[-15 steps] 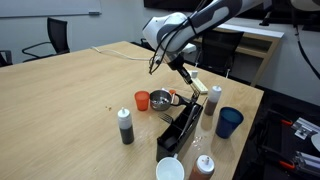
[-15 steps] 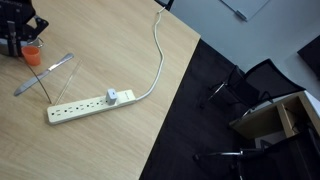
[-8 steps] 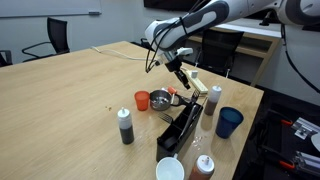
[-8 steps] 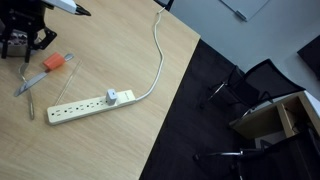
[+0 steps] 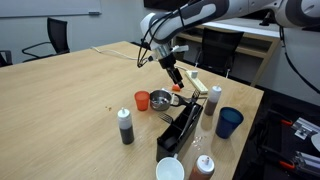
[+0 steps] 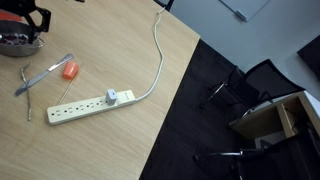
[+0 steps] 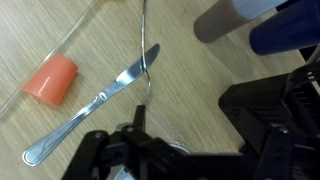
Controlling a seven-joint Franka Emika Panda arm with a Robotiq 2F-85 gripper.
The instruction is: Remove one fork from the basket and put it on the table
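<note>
The black basket (image 5: 183, 125) stands near the table's (image 5: 70, 90) near edge, among bottles and cups. My gripper (image 5: 171, 68) hangs above the table just beyond it. Its jaws stand open, with bare wood between them in the wrist view (image 7: 190, 138). A thin fork (image 7: 147, 42) lies on the wood, crossing the blade tip of a table knife (image 7: 95, 102). In an exterior view the fork (image 6: 48, 100) lies across the knife's blade, with an orange cylinder (image 6: 70, 70) by the knife's handle.
A red cup (image 5: 141, 100) and a metal bowl (image 5: 160, 100) sit left of the basket. A grey bottle (image 5: 126, 126), white bottle (image 5: 213, 100), blue cup (image 5: 229, 122) and white cup (image 5: 169, 168) ring it. A power strip (image 6: 85, 106) with cable lies by the cutlery.
The jaws went from shut to open and the gripper drew up and away. The fork now lies lower on the table. The orange cylinder rolled toward the power strip.
</note>
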